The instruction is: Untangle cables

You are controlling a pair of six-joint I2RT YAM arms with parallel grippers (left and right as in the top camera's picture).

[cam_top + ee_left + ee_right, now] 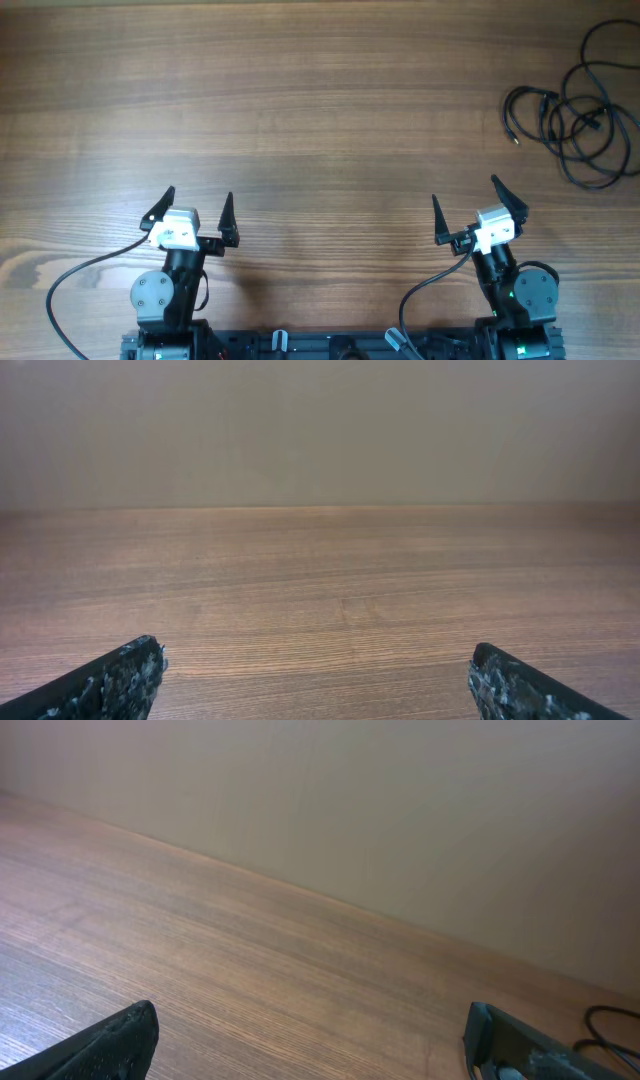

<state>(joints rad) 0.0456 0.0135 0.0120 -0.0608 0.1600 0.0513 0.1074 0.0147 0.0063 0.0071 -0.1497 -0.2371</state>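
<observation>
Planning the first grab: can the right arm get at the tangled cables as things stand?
Probably yes. The cables lie in the open on the table, ahead and to the right of the right gripper, whose jaws stand open and empty. Nothing lies between; only the stretch is uncertain.

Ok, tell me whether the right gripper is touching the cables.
Apart. The overhead view shows a stretch of bare table between the open right gripper and the cables lying at the far right edge.
</observation>
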